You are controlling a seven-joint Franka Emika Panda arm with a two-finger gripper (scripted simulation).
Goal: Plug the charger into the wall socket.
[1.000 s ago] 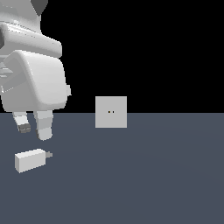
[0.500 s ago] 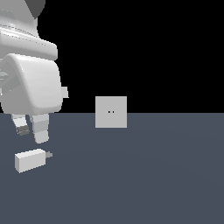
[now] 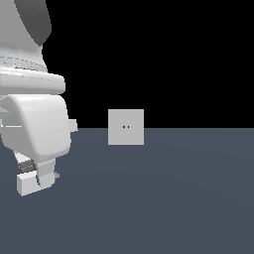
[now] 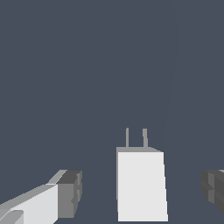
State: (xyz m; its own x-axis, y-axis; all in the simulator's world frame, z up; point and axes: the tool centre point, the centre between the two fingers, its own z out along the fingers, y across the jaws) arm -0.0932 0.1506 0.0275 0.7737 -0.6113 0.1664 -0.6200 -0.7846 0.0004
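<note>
The charger (image 3: 26, 185) is a small off-white block lying on the dark floor at the exterior view's left; its prong end is hidden behind a finger. My gripper (image 3: 34, 174) is down over it and open, with one fingertip (image 3: 45, 178) in front of the block. In the wrist view the charger (image 4: 141, 183) lies between the two dark pads (image 4: 70, 192), with a gap on each side, and its two thin prongs (image 4: 135, 138) point away. The wall socket (image 3: 126, 127) is a light-grey square plate with two tiny holes, standing upright farther back, well apart from the gripper.
The dark grey floor (image 3: 173, 198) runs back to a black background behind the socket. The arm's bulky white body (image 3: 34, 124) fills the exterior view's left side.
The gripper has come down from above the charger, so its fingers now stand on either side of the block. Charger and socket have not moved.
</note>
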